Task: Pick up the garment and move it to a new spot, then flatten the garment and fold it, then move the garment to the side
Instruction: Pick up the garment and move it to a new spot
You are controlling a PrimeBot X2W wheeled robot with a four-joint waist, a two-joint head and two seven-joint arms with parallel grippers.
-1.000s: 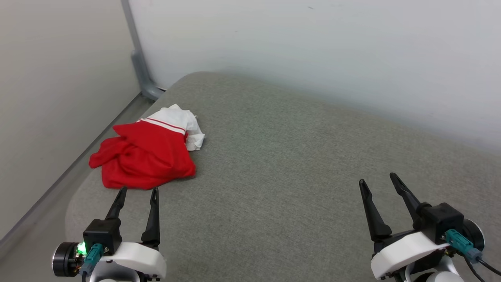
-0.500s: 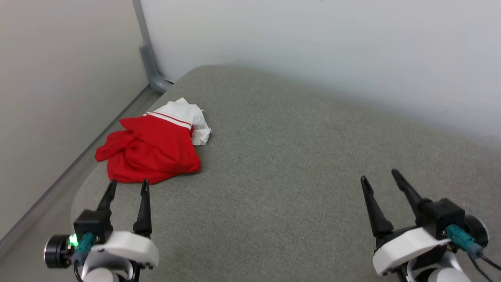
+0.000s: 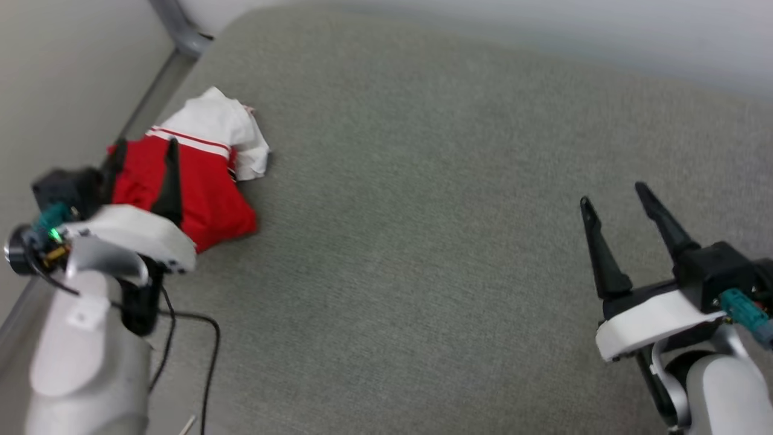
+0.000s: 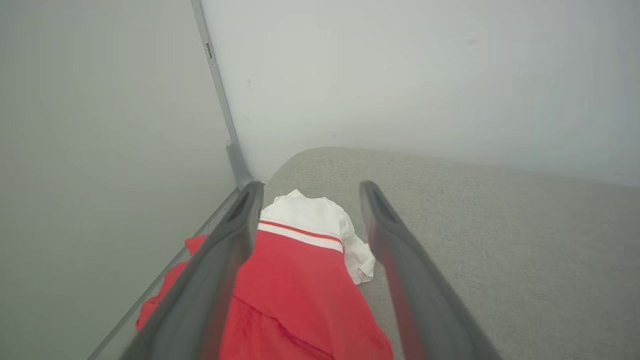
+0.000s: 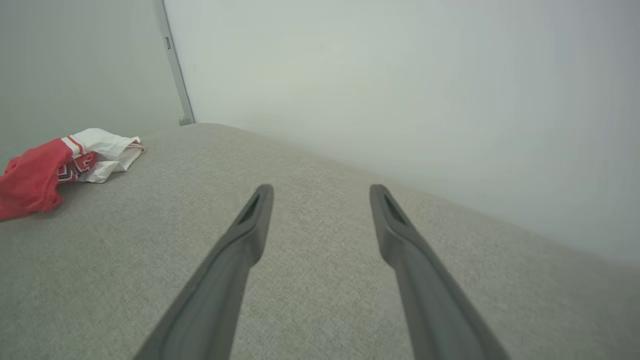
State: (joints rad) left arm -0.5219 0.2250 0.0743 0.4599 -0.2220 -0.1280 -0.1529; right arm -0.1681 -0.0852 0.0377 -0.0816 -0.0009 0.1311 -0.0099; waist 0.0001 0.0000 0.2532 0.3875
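Left gripper (image 3: pixel 147 144), spread wide, hangs over the crumpled garment (image 3: pixel 208 187) holding nothing; right gripper (image 3: pixel 612 193) likewise spread, empty.

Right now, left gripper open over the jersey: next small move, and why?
Probably lower the left gripper onto the garment and close on a fold. Its open fingers straddle the crumpled red heap, apparently above it, with no cloth pinched. The right gripper stands open far off over the cushion.
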